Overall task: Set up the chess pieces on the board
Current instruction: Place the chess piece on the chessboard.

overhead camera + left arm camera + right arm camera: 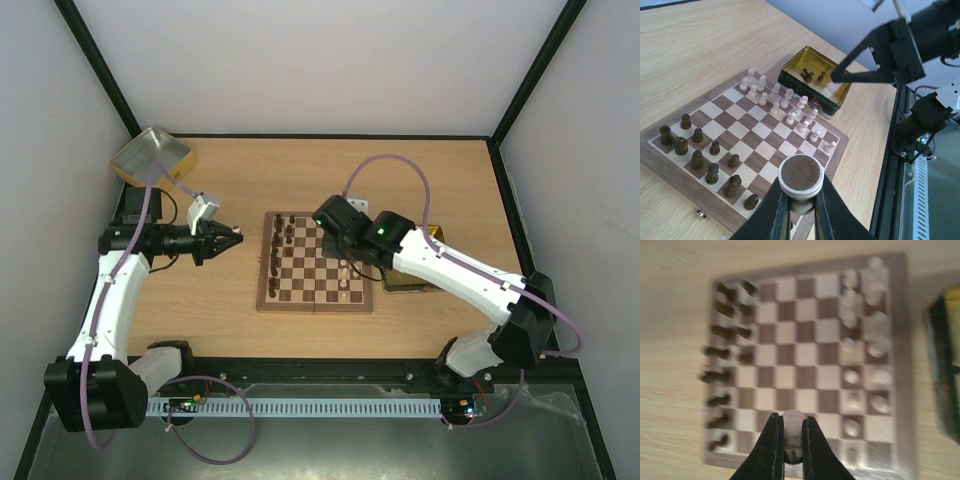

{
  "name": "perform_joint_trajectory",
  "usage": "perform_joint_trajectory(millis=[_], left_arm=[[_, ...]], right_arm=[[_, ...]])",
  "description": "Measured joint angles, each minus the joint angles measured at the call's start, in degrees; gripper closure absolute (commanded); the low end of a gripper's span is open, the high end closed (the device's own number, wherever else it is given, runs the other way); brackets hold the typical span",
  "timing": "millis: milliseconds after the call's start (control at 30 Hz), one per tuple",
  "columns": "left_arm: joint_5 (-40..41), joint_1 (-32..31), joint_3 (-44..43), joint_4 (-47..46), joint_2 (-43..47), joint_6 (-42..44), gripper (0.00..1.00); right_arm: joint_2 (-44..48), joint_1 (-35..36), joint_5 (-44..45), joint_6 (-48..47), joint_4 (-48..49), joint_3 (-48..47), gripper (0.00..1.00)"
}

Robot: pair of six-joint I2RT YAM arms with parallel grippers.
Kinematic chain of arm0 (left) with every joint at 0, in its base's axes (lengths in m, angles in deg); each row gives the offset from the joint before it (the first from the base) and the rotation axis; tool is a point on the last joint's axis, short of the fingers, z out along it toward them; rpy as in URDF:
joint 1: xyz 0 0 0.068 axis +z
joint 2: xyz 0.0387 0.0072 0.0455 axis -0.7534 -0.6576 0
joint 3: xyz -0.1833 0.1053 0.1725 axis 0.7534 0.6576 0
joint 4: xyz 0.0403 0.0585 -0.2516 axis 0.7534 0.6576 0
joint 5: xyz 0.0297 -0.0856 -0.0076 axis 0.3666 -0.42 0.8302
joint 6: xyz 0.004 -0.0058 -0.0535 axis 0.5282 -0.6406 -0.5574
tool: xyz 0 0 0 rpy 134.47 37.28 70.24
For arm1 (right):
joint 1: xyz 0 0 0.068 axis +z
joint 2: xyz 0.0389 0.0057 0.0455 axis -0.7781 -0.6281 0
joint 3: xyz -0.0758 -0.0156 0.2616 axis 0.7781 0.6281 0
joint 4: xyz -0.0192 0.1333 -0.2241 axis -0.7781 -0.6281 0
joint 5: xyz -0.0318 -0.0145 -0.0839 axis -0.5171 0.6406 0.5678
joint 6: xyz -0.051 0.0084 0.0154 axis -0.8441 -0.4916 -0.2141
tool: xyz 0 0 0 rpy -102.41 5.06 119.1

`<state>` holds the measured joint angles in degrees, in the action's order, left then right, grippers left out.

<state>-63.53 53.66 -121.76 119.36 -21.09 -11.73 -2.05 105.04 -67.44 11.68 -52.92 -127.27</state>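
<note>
White-walled enclosure, light wooden bench (230, 310). The square checked wooden chessboard (312, 270) lies centred, with dark brown pieces (696, 159) ranked left and pale cream pieces (775, 107) right. Step in hand: placement. Left hand (801, 192), off the board's left edge, grips a cream felt-based piece (800, 172). Right hand (791, 422), over the board, is closed, apparently on a second cream piece (791, 440). Next: seat each on a vacant cream-side square, clear of the right arm (450, 265) and gold metal tin (800, 95).

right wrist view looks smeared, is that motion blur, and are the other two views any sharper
Right wrist: likely motion blur, as it smears the board and its pieces but not the held pale piece. Left wrist: sharp, with a bright sheen inside the gold tray. Top external: crisp, with even light and soft shadows.
</note>
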Motion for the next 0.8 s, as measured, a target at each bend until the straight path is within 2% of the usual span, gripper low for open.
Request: perform_joint_trajectory(millis=[333, 800], left_arm=[[2.0, 0.0, 0.6, -1.7, 0.1, -2.0, 0.98], [2.4, 0.0, 0.6, -1.9, 0.1, -2.1, 0.98]], right_arm=[[5.9, 0.0, 1.0, -1.5, -11.4, 9.8, 0.98], [4.7, -1.8, -3.8, -3.4, -8.3, 17.3, 0.98]])
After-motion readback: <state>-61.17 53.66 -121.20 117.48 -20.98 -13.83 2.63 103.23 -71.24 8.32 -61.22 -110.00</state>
